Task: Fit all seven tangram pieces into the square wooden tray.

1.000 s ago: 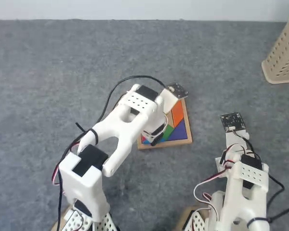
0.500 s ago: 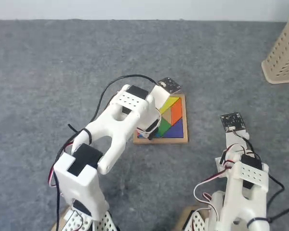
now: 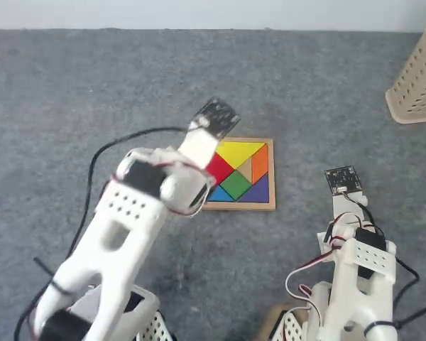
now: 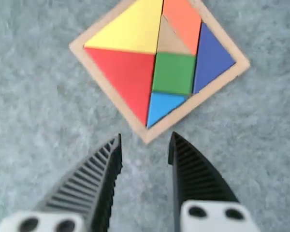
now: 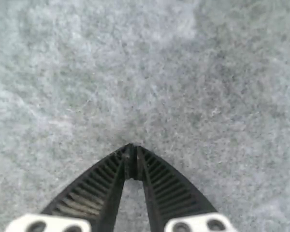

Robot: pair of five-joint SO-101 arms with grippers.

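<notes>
The square wooden tray (image 3: 238,205) holding coloured tangram pieces (image 3: 236,183) lies on the grey tabletop (image 3: 92,85). Left fingers (image 4: 104,169) hang released beside its corner; right fingers (image 5: 157,179) are clenched on nothing, well apart.

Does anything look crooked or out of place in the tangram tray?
Nothing sits askew: the pieces lie flush inside the tray. One tan triangle near the centre may be a piece or a bare gap; I cannot tell.

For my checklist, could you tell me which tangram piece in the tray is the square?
The green piece: it alone has four equal sides and square corners. The others are triangles, apart from the slanted orange parallelogram.
</notes>
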